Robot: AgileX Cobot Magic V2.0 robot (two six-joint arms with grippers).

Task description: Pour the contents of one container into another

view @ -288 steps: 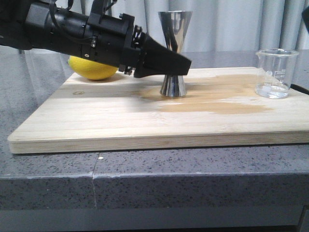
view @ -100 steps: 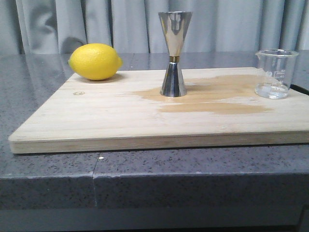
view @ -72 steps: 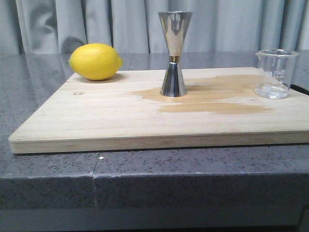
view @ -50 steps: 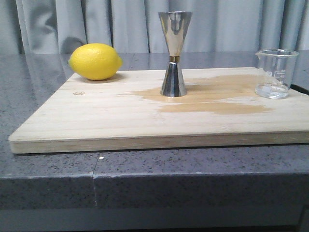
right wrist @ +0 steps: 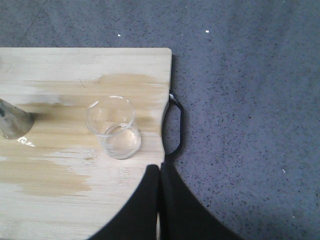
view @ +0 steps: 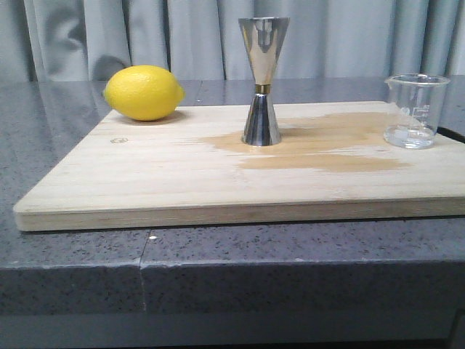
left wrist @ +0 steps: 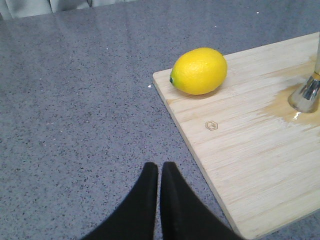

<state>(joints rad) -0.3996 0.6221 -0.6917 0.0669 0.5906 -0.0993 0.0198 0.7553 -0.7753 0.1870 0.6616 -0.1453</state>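
Both grippers pressed shut, empty: left gripper over countertop w/ lemon ahead, right gripper just beside glass beaker; steel jigger upright.

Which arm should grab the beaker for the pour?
Right, probably. Its tool hangs just beside the beaker at the board's right end. The left tool is off the board past the lemon.

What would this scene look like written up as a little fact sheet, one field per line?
Surface: wooden cutting board on a grey speckled counter
Beaker: upright at the board's right edge, a little clear liquid inside
Jigger: upright mid-board, in a wet stain
Lemon: back left corner
Left gripper: shut, empty, over the counter
Right gripper: shut, empty, near the beaker
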